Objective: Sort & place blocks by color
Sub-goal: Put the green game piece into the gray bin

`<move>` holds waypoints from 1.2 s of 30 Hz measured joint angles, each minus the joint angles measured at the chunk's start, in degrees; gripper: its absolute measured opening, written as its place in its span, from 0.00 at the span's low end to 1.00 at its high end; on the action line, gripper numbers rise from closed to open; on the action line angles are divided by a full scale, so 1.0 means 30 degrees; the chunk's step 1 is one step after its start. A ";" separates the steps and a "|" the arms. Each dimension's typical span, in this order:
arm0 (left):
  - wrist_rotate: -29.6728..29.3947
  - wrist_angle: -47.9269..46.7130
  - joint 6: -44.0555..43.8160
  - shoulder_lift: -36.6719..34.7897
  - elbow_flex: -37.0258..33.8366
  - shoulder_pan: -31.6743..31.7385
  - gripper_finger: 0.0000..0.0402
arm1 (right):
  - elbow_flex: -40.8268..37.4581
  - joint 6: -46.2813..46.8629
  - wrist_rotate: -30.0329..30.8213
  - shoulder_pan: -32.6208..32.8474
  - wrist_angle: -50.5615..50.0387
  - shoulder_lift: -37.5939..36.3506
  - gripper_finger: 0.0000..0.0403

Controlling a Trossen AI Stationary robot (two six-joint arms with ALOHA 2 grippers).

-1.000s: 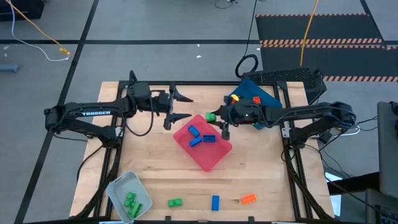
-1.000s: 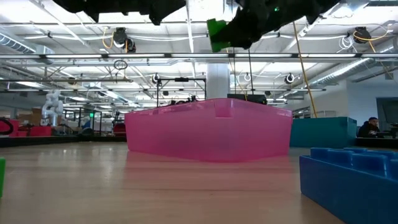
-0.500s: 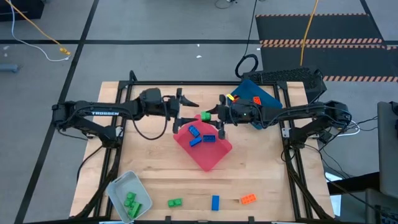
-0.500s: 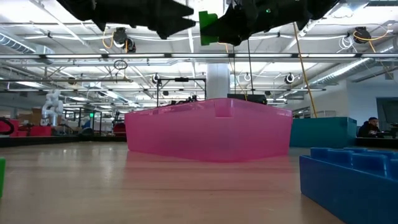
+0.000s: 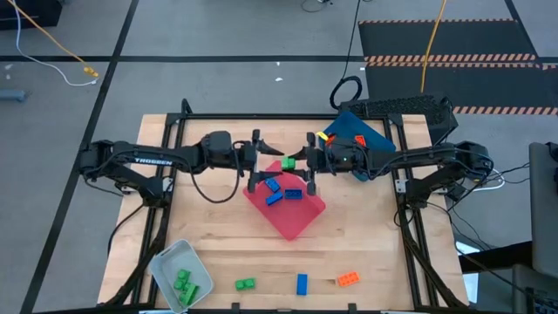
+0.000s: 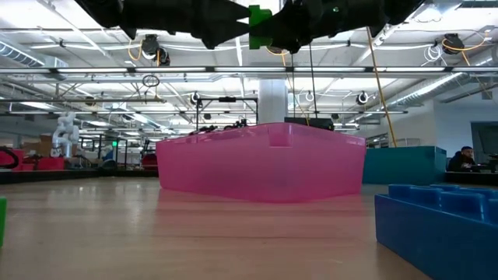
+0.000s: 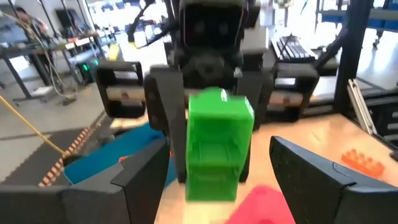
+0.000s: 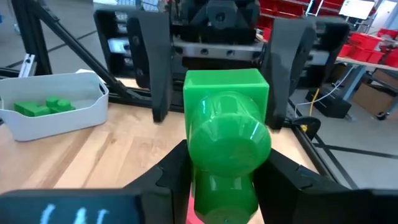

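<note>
Since a second ago the left gripper (image 5: 258, 161) has moved in toward the right gripper (image 5: 304, 163), and the two now face each other above the pink tray (image 5: 301, 220). The right jaws are clenched on a green block (image 5: 287, 163), held in the air over the tray's far edge. The left jaws are spread wide on either side of that block, not touching it.

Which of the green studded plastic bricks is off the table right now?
The green studded plastic brick clamped in the right end effector above the pink plastic tray; the left end effector faces it, open.
</note>
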 joint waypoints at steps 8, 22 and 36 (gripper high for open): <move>-0.0011 0.0326 -0.0123 0.0008 0.0248 -0.0031 0.69 | 0.0000 0.0042 0.0007 -0.0007 -0.0001 0.0000 0.31; -0.0572 0.2667 -0.0068 0.1466 0.0255 -0.0038 0.69 | 0.0000 0.0188 0.0036 -0.0087 -0.0176 0.0000 0.31; -0.1008 0.3074 -0.0257 0.2065 0.0299 -0.0082 0.67 | -0.0015 0.0181 0.0044 -0.0109 -0.0059 0.0000 0.31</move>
